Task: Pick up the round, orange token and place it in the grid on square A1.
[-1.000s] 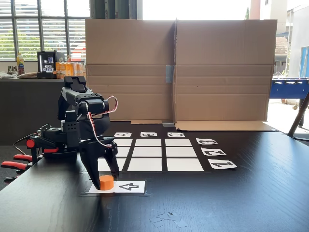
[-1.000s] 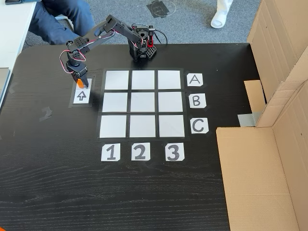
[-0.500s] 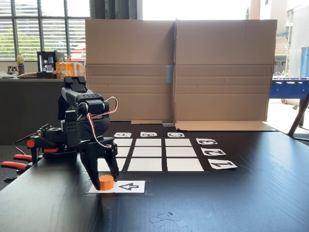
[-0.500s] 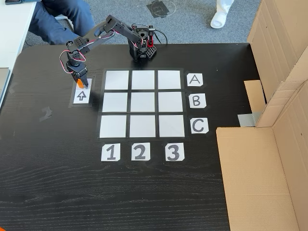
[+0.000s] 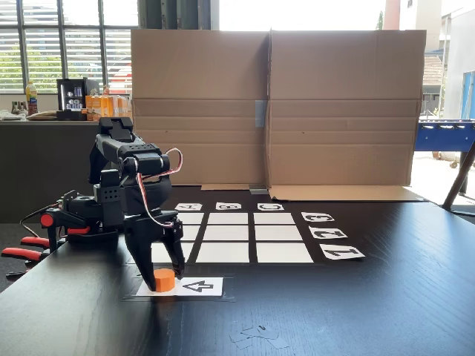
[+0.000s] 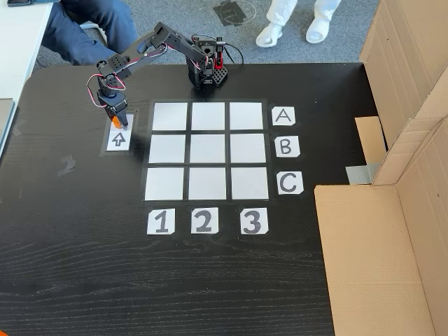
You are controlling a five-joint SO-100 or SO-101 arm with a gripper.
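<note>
The round, orange token stands on the left end of the white arrow card, just off the grid. My gripper points straight down over the token and is open, one black finger on each side of it with small gaps. Square A1 is the grid's corner cell right behind the gripper in a fixed view, partly hidden by the fingers. It is bare white.
Red-handled clamps hold the arm's base at the table edge. Cardboard walls stand past the grid. Tape scraps lie near the front edge. A seated person and someone's white shoes are beyond the table.
The arm has barely shifted over the token, which stays in place. A second white shoe has come into view beyond the table's far edge.
</note>
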